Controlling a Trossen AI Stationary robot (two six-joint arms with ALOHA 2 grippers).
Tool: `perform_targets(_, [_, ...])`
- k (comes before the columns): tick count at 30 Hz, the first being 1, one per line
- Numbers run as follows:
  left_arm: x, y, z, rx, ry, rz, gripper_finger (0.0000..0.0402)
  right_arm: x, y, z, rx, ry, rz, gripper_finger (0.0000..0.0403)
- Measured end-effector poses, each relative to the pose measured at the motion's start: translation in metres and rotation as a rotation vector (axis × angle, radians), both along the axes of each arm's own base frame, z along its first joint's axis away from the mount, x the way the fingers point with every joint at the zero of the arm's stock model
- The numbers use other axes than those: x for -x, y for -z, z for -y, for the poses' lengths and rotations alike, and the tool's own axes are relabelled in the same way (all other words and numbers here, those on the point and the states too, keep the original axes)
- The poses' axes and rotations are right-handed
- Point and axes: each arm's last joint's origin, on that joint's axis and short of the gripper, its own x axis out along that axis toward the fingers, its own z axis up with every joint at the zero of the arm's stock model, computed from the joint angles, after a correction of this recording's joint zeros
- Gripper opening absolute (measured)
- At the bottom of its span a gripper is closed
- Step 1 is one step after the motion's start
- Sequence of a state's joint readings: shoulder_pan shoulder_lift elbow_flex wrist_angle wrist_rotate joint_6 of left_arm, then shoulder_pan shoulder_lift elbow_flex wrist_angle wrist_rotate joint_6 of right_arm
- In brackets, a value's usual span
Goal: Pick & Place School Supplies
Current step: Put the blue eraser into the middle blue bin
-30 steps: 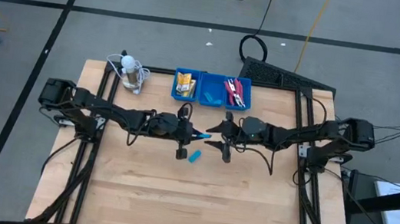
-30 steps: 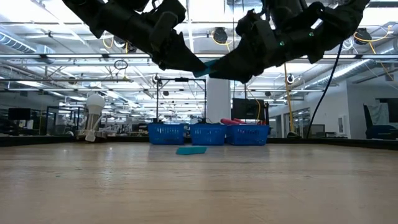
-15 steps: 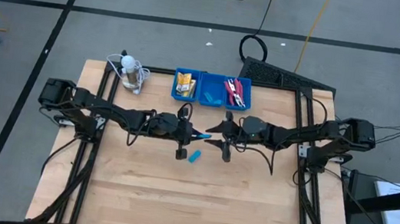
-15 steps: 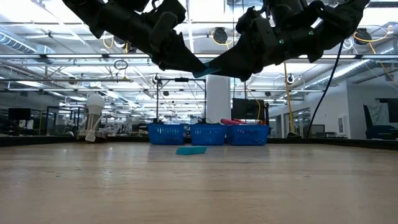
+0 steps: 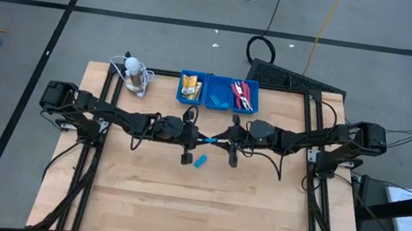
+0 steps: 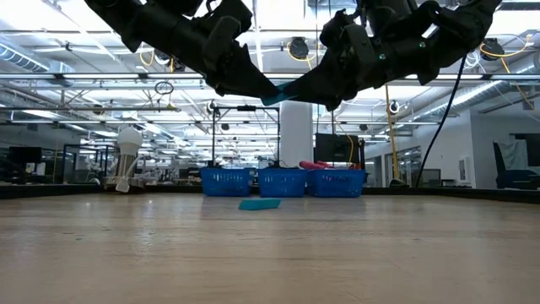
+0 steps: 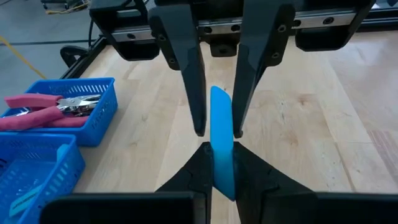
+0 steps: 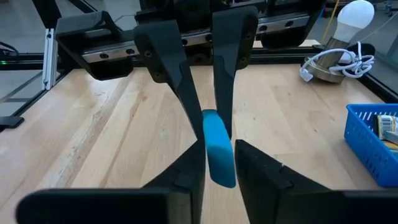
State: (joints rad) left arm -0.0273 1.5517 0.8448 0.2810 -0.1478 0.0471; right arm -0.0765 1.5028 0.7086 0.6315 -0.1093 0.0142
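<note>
A light-blue piece (image 5: 211,141) hangs high over the table's middle between my two grippers, which meet tip to tip. My left gripper (image 5: 204,140) comes from the table's left and is shut on one end. My right gripper (image 5: 222,142) comes from the right, its fingers still closing around the other end. A second light-blue piece (image 5: 200,161) lies flat on the wood just nearer. The blue tray (image 5: 209,78) at the far edge holds yellow packets (image 5: 190,88) and red-handled tools (image 5: 242,95). My left gripper pinches the light-blue piece's left end (image 7: 222,173) between its two fingers, by the flat sides. The fingers come level from the table's left, along the piece. The piece stands on edge, level, clear of the table. My right gripper has the piece's right end (image 8: 219,169) between its two fingers, which are not yet shut on it. The fingers come about level from the table's right, along the piece. Only my left gripper holds the piece.
A white bulb-like object with a coiled cable (image 5: 134,70) stands at the far left of the table. The tray's middle compartment holds another light-blue piece (image 7: 25,199). Bare wood stretches across the table's near half (image 5: 193,210).
My right gripper's fingers have narrowed from a wide gap around the free end of the light-blue piece, but are not yet shut on it. Both arms and the piece have kept still.
</note>
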Motion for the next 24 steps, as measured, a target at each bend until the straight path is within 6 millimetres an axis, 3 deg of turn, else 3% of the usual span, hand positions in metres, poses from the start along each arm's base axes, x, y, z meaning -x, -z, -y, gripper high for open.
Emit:
perform_targets(9, [0.0001, 0.0001, 0.0000, 0.007, -0.003, -0.001, 0.0040, 0.0000, 0.0000, 0.0000, 0.021, -0.005, 0.001, 0.0038])
perform_targets(16, [0.0001, 0.0001, 0.0004, 0.013, -0.005, 0.000, 0.0043, 0.0000, 0.0000, 0.0000, 0.026, -0.007, 0.001, 0.0034])
perform_targets(24, [-0.0004, -0.0009, -0.0001, 0.045, -0.037, 0.017, 0.0133, 0.0003, 0.0011, 0.0000, 0.025, -0.006, -0.011, 0.0032])
